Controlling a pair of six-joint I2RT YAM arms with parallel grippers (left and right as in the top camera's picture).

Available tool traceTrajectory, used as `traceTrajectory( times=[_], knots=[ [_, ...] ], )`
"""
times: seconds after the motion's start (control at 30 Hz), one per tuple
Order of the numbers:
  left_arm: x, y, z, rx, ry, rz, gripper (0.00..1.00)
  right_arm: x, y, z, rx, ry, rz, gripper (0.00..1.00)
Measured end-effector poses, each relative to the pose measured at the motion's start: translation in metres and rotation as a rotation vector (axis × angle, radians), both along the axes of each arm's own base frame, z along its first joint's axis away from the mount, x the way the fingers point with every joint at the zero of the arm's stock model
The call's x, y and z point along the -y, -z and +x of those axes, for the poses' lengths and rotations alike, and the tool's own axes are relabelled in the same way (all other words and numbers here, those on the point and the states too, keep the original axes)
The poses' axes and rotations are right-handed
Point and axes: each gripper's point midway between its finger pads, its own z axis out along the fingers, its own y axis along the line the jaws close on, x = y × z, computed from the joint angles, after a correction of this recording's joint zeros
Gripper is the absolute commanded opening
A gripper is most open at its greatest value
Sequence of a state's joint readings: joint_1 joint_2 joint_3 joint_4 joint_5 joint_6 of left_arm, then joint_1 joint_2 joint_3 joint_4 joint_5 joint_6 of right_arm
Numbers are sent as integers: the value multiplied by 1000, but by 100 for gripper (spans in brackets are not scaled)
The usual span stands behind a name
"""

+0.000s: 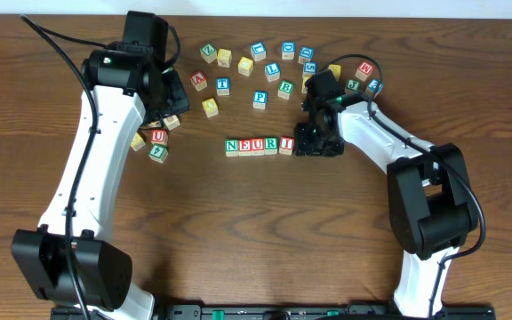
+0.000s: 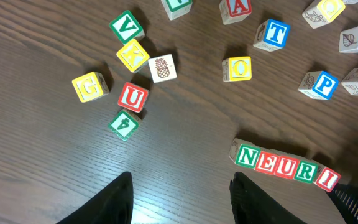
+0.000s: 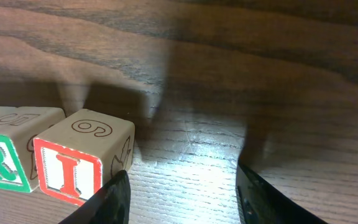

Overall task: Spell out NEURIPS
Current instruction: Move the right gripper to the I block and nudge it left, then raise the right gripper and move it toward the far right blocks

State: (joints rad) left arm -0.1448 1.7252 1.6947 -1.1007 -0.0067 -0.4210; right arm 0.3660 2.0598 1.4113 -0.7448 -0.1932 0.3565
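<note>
Brown wood worktop (image 1: 256,240) fills the overhead view. 2 big white & black arms reach over it: left arm (image 1: 92,160) runs up the left side, right arm (image 1: 376,138) bends in from the right.

Left hand (image 2: 180,183) hangs above bare wood. Its 2 black fingers (image 2: 120,199) are spread w/ nothing btwn them. Right hand (image 3: 182,180) is low down by the worktop, fingers (image 3: 263,196) spread too, only bare wood btwn them.

Row of five cubes (image 1: 259,146) sits in the middle of the worktop, side by side w/ a small gap btwn R & I, reading N E U R I. I cube (image 3: 73,168), red letter, is the right end of the row. It is just beside one finger of the right hand; can't tell if they touch.

P cube (image 1: 260,100), blue letter, stands alone behind the row, well apart from it. Lots of other loose cubes (image 1: 272,71) lie scattered along the back. Near the left arm is a small bunch: red U cube (image 2: 132,96), green 4 cube (image 2: 124,122), yellow G cube (image 2: 90,86).
</note>
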Motion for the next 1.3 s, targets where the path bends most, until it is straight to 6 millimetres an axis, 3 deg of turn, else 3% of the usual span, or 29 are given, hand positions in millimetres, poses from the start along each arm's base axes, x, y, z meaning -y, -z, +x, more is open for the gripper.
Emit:
traceTrajectory(
  times=[0.73, 1.3],
  knots=[
    [0, 0, 0, 0, 0, 0, 50, 0, -4, 27, 112, 15, -4, 50],
    [0, 0, 0, 0, 0, 0, 50, 2, 0, 13, 62, 7, -28, 51]
  ],
)
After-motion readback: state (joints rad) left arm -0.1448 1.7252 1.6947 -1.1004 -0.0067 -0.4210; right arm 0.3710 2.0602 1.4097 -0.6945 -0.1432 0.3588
